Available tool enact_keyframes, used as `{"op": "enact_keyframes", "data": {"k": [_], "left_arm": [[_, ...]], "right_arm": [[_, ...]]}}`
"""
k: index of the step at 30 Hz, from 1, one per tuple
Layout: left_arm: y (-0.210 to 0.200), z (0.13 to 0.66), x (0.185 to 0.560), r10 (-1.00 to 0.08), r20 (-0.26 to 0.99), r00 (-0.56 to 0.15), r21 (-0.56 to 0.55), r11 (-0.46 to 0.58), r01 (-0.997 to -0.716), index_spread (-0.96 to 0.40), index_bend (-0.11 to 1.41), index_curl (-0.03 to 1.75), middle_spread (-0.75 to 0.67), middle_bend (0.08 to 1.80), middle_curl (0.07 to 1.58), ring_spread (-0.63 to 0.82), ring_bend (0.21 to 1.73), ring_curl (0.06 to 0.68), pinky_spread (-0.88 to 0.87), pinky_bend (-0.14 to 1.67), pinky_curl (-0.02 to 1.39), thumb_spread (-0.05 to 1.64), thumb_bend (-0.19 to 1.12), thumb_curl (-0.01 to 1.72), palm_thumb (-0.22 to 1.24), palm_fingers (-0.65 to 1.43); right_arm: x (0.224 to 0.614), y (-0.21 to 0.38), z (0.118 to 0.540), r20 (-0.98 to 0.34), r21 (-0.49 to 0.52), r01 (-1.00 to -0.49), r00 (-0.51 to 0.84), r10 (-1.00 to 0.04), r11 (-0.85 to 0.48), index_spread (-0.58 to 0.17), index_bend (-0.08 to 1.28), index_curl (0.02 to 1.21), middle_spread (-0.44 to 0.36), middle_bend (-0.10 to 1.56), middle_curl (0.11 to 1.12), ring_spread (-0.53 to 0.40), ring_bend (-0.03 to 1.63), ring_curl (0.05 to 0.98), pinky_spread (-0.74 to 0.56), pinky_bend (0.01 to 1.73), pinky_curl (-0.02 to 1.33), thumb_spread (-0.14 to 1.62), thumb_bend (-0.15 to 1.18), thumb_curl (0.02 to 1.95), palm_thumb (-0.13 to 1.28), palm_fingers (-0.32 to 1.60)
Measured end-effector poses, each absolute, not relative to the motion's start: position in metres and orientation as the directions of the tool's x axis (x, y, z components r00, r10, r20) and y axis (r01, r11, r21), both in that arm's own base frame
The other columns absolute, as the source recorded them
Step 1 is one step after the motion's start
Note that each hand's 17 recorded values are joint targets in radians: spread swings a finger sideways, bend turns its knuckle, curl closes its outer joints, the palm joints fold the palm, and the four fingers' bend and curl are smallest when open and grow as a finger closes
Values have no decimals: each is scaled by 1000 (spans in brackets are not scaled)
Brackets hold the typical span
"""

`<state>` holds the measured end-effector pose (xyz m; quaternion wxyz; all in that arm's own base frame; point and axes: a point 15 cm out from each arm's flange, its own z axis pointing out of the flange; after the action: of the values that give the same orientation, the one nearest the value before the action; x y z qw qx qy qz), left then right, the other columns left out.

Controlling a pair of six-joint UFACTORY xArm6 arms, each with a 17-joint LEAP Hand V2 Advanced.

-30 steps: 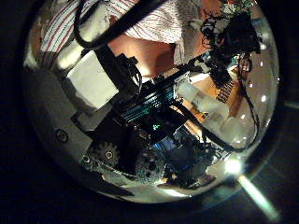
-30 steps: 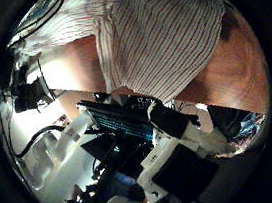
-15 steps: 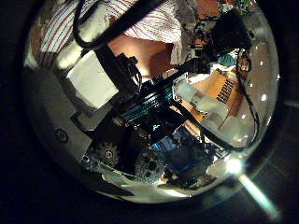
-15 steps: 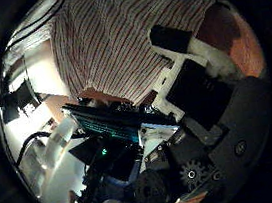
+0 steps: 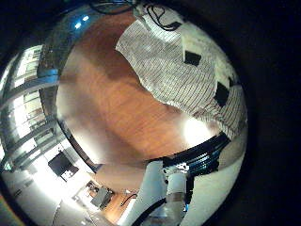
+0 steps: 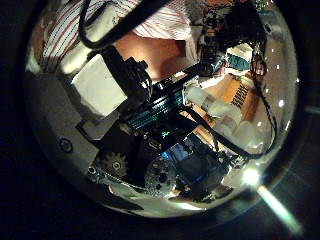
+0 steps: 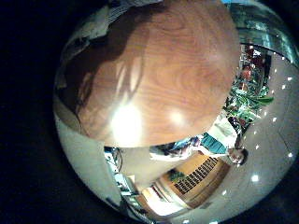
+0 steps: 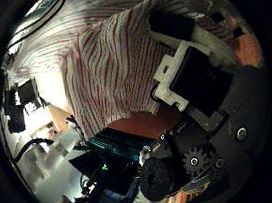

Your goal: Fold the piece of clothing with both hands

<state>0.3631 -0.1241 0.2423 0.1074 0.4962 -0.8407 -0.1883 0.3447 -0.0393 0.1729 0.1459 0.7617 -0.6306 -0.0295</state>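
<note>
One garment: a striped shirt [image 5: 183, 71] lies spread on the wooden table [image 5: 113, 104]; its long axis cannot be told
Left little-finger view: the whole shirt from above, with bare table beside it
Right little-finger view: mostly bare table; only a shirt edge [image 7: 93, 26]
Right thumb view: right hand [image 8: 199, 78] close against the cloth; grip cannot be told
Left hand [image 6: 110, 85]: fingers' state cannot be told

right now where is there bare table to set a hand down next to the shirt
The wooden table lies bare beside the striped shirt, up to the table's edge; the right little finger view shows another wide bare stretch. It is crowded by the right hand's fingers, which lie against the cloth.
</note>
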Motion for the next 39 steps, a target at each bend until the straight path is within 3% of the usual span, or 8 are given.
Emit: {"op": "enact_keyframes", "data": {"k": [11, 20, 27, 32, 39], "left_arm": [[-112, 239, 350, -869, 17, -495, 445, 450, -774, -680, 188, 1279, -609, 905, 898, -545, 1080, 488, -712, 485, 577, 1193, -15, 419, 727, 910], [-107, 257, 330, -867, 68, -493, 476, 462, -748, -686, 190, 1279, -610, 898, 899, -546, 1072, 490, -720, 466, 594, 1195, -15, 418, 724, 915], [-96, 275, 359, -890, 74, -450, 424, 437, -793, -689, 189, 1278, -610, 891, 899, -548, 1067, 492, -726, 453, 607, 1197, -14, 419, 722, 918], [-92, 265, 396, -906, 69, -418, 421, 407, -811, -691, 189, 1278, -610, 889, 898, -548, 1066, 494, -729, 437, 616, 1195, -14, 420, 725, 918], [-91, 218, 438, -919, 71, -387, 465, 374, -802, -695, 199, 1279, -611, 892, 901, -550, 1047, 493, -718, 407, 633, 1190, -14, 421, 730, 894]], "right_arm": [[329, -32, 239, 94, 170, -973, 174, -980, -157, -374, 951, 912, -252, 1120, 911, -238, 1358, 656, -257, 1397, 584, 1210, -8, 574, 993, 1079], [348, -14, 303, 49, 41, -987, 160, -986, -158, -350, 958, 940, -236, 1132, 931, -227, 1366, 674, -248, 1383, 613, 1205, -9, 608, 987, 1090], [381, 1, 353, 35, -56, -985, 160, -986, -162, -340, 960, 950, -228, 1138, 939, -222, 1366, 680, -248, 1368, 630, 1198, -9, 631, 991, 1093], [422, 9, 344, 27, -20, -986, 163, -986, -164, -336, 958, 954, -225, 1137, 943, -221, 1365, 682, -248, 1361, 641, 1190, -10, 644, 985, 1093], [483, 23, 289, 16, 86, -981, 175, -984, -173, -334, 951, 961, -225, 1132, 948, -224, 1365, 688, -246, 1343, 659, 1193, -10, 658, 976, 1067]]}}
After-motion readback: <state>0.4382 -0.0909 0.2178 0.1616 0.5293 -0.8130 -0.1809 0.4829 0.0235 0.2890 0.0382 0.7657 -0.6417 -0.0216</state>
